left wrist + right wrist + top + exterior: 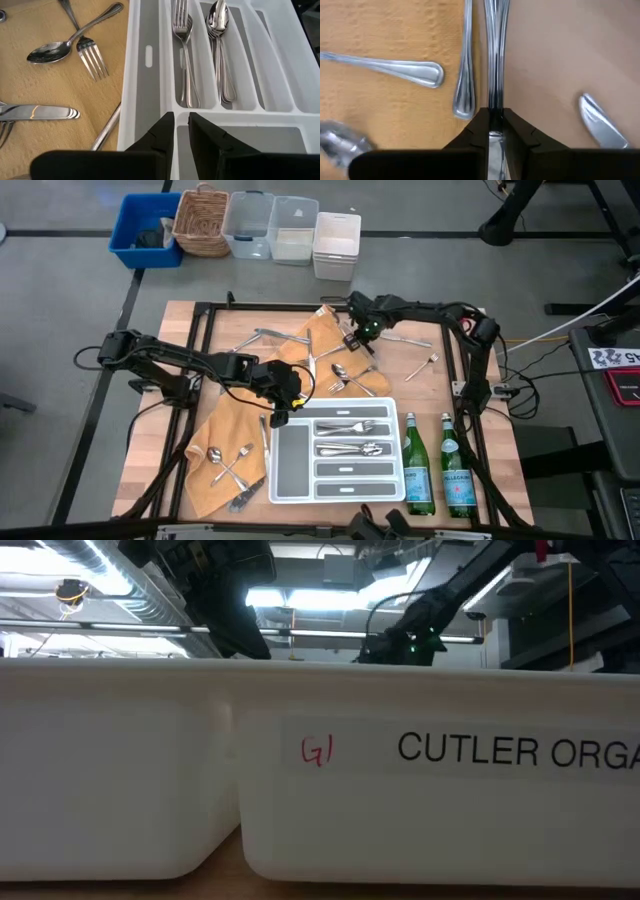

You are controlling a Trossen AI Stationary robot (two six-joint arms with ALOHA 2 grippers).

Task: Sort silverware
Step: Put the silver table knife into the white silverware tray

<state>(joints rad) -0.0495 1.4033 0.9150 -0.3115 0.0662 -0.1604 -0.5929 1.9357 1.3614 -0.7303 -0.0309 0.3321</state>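
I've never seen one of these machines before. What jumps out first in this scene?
Shiny silverware lies scattered over an orange cloth on the wooden table, with two dark arms reaching in from either side. The right gripper pinches a slim silver handle at the cloth's far edge, while the left gripper hovers over the white divided tray, where forks and spoons already lie sorted. Two green bottles stand beside the tray.

2 green glass bottles [416, 465], right of 1 white divided tray [337, 488]. 5 bins [271, 226] in a far row. 1 orange cloth [226, 425]. Loose silverware [345, 370]: exact count unclear.
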